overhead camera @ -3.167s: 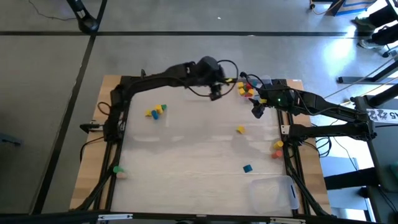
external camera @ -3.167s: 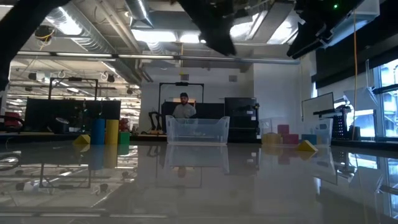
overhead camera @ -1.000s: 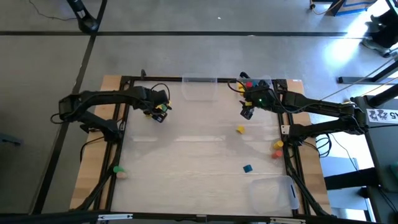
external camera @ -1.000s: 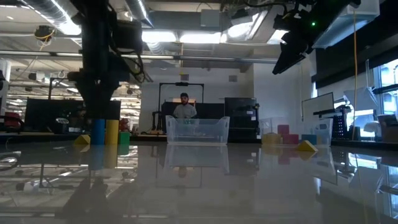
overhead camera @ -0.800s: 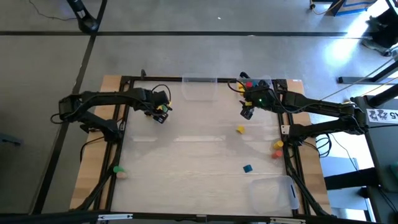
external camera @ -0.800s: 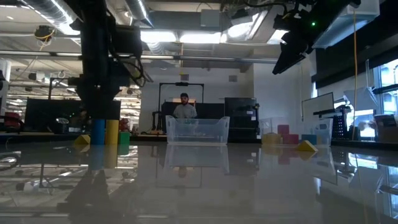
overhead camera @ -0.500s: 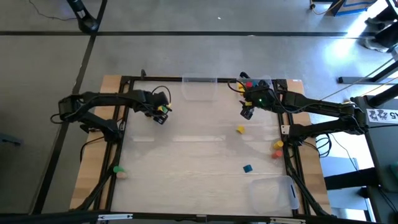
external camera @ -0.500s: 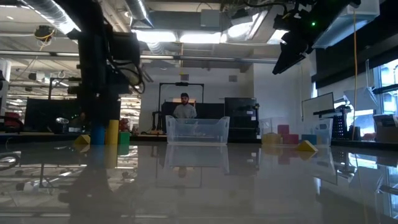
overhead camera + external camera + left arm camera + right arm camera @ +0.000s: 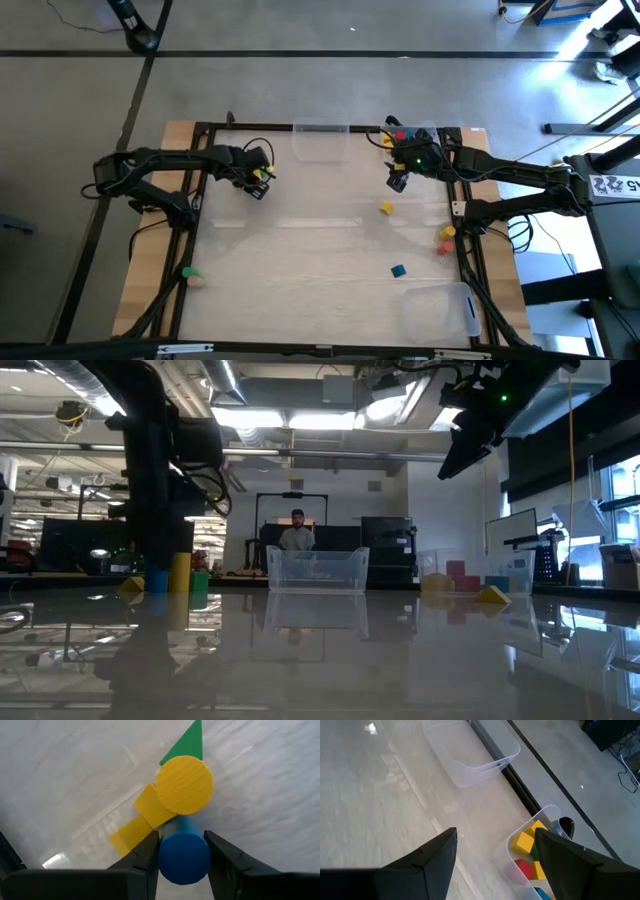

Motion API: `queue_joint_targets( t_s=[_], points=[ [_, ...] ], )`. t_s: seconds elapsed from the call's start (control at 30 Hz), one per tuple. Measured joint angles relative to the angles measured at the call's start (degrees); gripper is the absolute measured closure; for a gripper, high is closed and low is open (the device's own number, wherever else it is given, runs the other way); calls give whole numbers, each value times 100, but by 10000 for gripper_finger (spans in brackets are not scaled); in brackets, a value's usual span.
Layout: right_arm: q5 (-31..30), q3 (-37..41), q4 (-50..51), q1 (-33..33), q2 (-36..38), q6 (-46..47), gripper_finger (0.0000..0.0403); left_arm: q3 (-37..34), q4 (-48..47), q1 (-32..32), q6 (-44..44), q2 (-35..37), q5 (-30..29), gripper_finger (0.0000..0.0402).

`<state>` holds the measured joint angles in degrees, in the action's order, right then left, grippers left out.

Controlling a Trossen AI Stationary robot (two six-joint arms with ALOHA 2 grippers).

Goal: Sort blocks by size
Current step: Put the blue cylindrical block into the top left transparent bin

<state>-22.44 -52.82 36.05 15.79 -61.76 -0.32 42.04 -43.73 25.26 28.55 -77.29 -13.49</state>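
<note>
While the grip settles: the left gripper point(image 9: 183, 851) has its two fingers point(image 9: 141, 860) pressed against the sides of an upright blue cylinder point(image 9: 184, 854), clenched on it at the far-left part of the table point(image 9: 320, 260).
Risk, slip: the cylinder's sides are round and smooth, so a hold that is off-centre could let it twist or squirt out as it rises.
Risk, neighbours: a yellow cylinder point(image 9: 184, 784) touches the blue one just ahead of the fingertips; lifting at a slant could drag or topple it.
Risk, snag: a yellow block point(image 9: 138, 820) lies against one finger's outer side and may be nudged.
Look of the blocks: solid colours, matte, with end faces up; a green wedge point(image 9: 186, 744) pokes out beyond the yellow cylinder.
Farther out: loose blocks lie well apart across the table, one yellow point(image 9: 386, 208) and one blue point(image 9: 398, 270).
Right gripper point(image 9: 495, 851): released, fingers spread, hovering near a bin of blocks point(image 9: 530, 851) and an empty clear bin point(image 9: 470, 750).
</note>
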Motion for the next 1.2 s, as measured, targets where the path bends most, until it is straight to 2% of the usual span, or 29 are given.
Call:
queue_joint_targets(
  t_s=[0.2, 0.5, 0.7, 0.97, 1.2],
  points=[
    [0, 0, -26, 0, 0, -1, 137, 312, -200, -130, -10, -3, 392, 286],
    [278, 0, -22, -2, 0, -4, 137, 1581, -657, -457, -352, -3, 408, 284],
    [277, 0, -85, -2, 0, -35, 137, 2158, 165, -447, -953, 2, 393, 282],
    [278, 0, -221, 0, 2, -168, 137, 2210, 1820, -148, -1786, -164, 539, 281],
    [262, 0, -219, -1, 2, -170, 137, 2850, 1910, 300, -2510, -897, 584, 282]
  ],
)
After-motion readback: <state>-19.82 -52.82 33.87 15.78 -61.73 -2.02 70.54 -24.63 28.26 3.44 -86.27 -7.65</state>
